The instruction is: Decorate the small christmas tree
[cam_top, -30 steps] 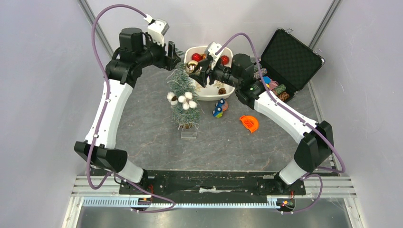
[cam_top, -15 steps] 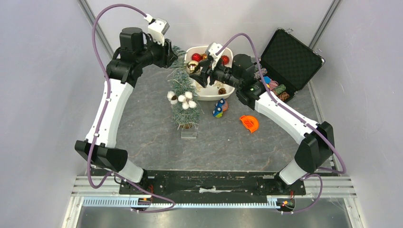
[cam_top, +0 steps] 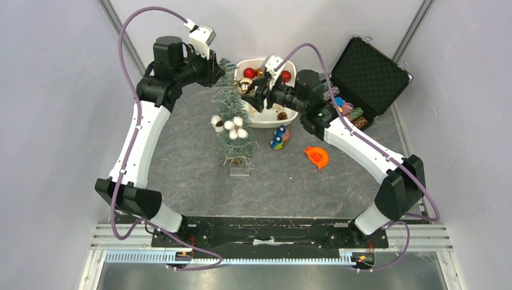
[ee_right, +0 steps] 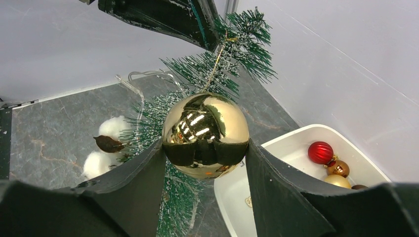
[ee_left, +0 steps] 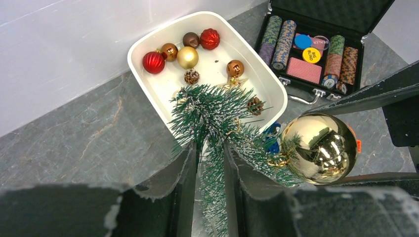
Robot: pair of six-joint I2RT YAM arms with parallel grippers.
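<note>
Entry: the small christmas tree [cam_top: 234,136] stands mid-worktop, toward the near edge, in front of the white tray [cam_top: 265,125]. Your left gripper [ee_left: 210,158] is pinched on its top sprig. From above, that tip shows just right of the fingers. Your right gripper [ee_right: 205,147] clamps the gold bauble [ee_right: 205,126] against the upper branches, its pads covering the ball's sides. The bauble's thread [ee_right: 220,54] is hooked on a branch. Both wrist views cut off the tree's lower part.
</note>
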